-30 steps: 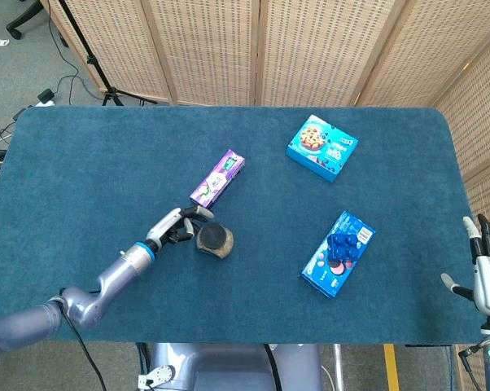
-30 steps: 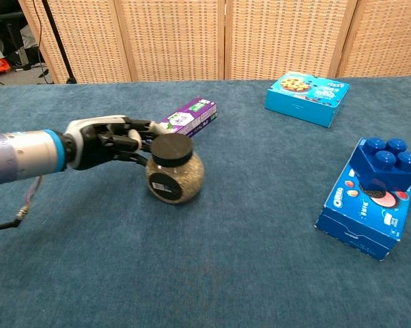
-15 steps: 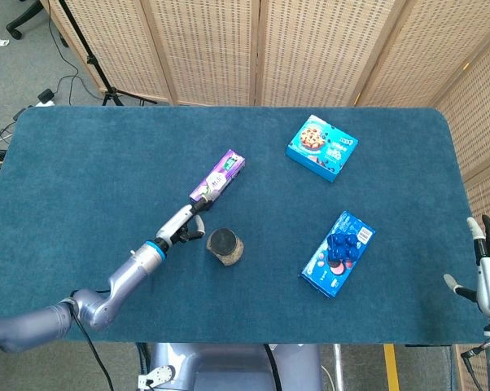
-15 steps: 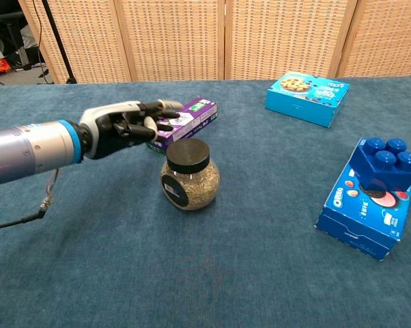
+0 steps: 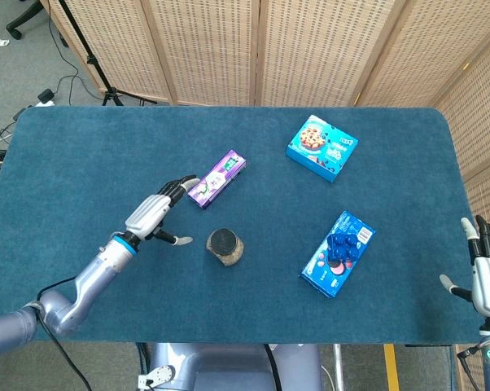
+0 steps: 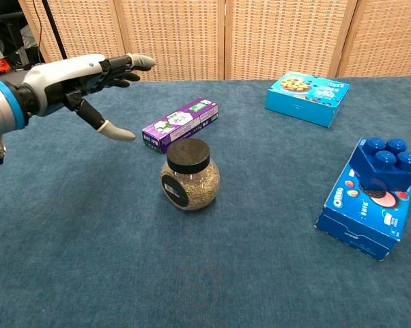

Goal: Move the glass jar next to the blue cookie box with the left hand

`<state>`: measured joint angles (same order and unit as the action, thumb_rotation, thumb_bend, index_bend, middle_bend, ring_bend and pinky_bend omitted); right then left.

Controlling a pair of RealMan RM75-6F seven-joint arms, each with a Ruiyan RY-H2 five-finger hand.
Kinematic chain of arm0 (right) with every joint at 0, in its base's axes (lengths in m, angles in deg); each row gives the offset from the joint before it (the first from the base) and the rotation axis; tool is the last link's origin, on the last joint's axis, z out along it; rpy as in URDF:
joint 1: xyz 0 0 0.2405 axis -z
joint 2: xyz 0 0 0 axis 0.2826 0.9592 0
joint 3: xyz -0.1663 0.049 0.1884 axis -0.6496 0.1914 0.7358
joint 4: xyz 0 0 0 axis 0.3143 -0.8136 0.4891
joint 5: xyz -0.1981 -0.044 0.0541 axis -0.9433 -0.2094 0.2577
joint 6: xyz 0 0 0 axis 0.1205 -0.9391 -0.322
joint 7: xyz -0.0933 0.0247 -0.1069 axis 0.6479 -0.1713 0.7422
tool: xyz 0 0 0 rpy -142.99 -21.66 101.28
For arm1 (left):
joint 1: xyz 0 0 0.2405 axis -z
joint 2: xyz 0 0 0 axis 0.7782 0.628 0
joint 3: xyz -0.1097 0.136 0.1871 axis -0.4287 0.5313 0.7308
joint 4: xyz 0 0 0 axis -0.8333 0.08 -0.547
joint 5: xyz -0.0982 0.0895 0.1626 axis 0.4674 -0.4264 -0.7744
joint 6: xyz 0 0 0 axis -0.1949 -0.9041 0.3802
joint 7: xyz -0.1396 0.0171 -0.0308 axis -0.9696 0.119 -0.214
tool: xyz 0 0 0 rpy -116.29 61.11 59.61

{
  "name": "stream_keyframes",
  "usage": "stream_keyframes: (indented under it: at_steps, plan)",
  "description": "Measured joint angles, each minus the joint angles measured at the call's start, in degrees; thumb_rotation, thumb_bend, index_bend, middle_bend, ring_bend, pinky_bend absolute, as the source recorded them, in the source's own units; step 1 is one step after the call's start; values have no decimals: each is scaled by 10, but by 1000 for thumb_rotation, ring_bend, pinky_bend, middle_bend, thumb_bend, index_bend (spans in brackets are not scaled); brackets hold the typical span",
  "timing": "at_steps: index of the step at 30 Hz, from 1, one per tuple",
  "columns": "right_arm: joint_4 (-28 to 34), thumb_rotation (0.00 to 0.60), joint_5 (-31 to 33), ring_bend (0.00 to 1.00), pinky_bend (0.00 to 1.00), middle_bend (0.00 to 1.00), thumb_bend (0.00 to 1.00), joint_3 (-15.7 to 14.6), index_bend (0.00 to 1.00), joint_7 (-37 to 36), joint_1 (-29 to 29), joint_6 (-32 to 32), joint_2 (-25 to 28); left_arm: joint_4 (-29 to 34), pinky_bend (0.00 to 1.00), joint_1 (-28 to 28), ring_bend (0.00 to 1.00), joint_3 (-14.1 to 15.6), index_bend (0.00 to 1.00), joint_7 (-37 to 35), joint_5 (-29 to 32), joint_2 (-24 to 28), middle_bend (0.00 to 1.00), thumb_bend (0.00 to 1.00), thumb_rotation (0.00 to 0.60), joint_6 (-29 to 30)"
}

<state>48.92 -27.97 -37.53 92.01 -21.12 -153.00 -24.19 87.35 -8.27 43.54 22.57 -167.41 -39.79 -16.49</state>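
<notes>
Woven cane screens stand behind the dark blue felt-covered table (image 5: 82, 179), and everything I work with lies on that cloth. Furthest left is my left hand (image 5: 151, 217), raised above the table with its fingers spread wide and holding nothing; the palm faces down and the fingers reach toward the far right, the thumb hanging lower. Just beyond my fingertips lies the long purple carton (image 5: 216, 178), flat, its length running from near left to far right. To the right of my hand, a little nearer me, stands the round glass jar with a black lid (image 5: 225, 247), upright, filled with something grainy, apart from my hand and apart from the carton. My left hand is by far the nearer one to it, so the reach is short, rightward and down. Which blue box the task means I cannot be sure: the light blue cookie box (image 5: 321, 147) lies at the far right, well apart from the jar, while the darker blue cookie packet (image 5: 332, 262) with a blue toy brick (image 5: 345, 243) on top sits right of the jar. My right hand (image 5: 487, 275) hangs off the table's right edge, fingers apart and empty
</notes>
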Motion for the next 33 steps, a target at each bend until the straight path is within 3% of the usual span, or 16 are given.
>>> stream_keyframes:
  at_steps: [7,18,25,33]
  plan:
    - [0,600,2,0,0,0,0,1,0,-1,0,0,0,-3,0,0,0,36,0,84,-78,9,0,0,600,39]
    - [0,600,8,0,0,0,0,4,0,-10,0,5,4,-57,0,5,0,70,0,165,-121,-58,0,0,600,69]
    - [-1,600,14,0,0,0,0,7,0,-14,-1,8,5,-92,0,16,0,62,0,212,-105,-121,0,0,600,61]
    - [-6,600,24,0,0,0,0,10,0,-19,-3,16,5,-146,0,37,0,29,0,247,-77,-189,0,0,600,59]
